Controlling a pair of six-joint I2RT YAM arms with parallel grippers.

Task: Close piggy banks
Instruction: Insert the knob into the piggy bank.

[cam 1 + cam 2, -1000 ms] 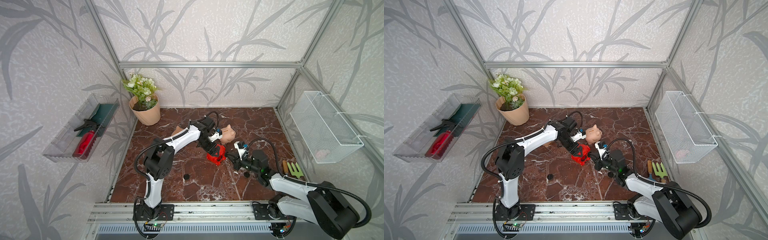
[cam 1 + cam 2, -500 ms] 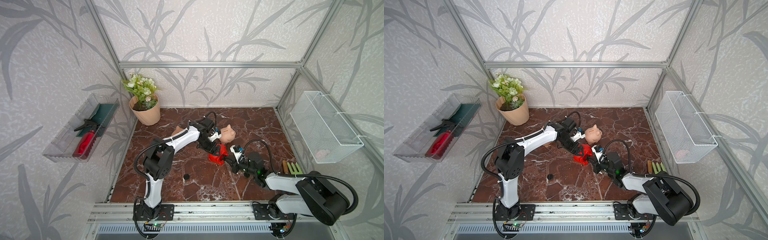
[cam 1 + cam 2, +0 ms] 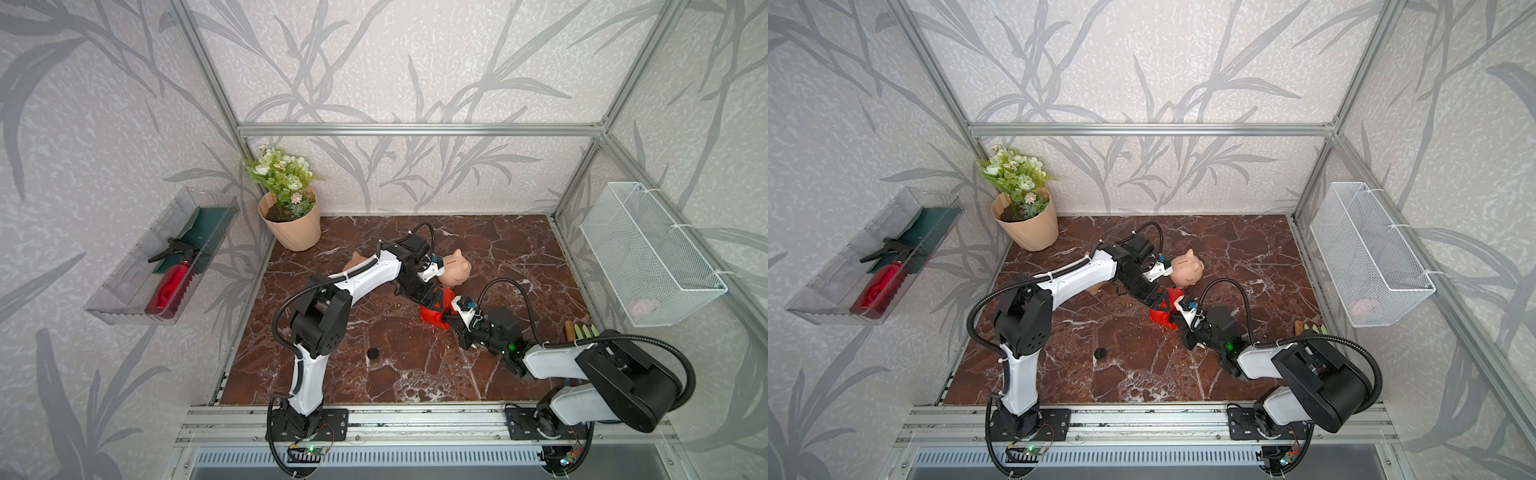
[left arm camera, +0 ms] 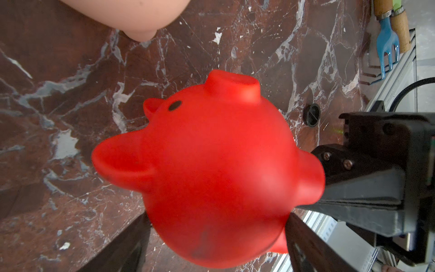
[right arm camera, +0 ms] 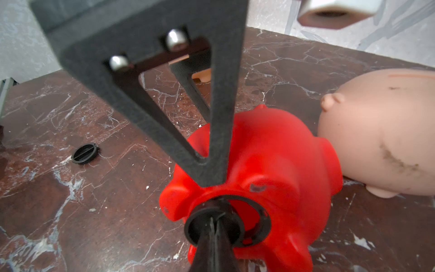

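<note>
Right wrist view, and we're in tight: the right gripper [image 5: 213, 222] is clenched on the ridge of a black plug [image 5: 194, 229]. It presses the plug against the round belly hole of the red piggy bank [image 5: 270, 164], dead ahead of its fingertips. The plug sits off-centre, with a crescent of the opening showing beside it. The left gripper [image 5: 209, 146] grasps the red pig from the far side, one finger on each flank, belly turned toward the right gripper. Just beyond the red pig stands a peach piggy bank [image 5: 376, 141], close beside the left gripper's wrist. In a top view, a second peach piggy bank [image 3: 356, 259] peeks out behind the left arm. A loose black disc [image 5: 84, 153] lies on the marble floor [image 5: 70, 212], well apart from both grippers.
</note>
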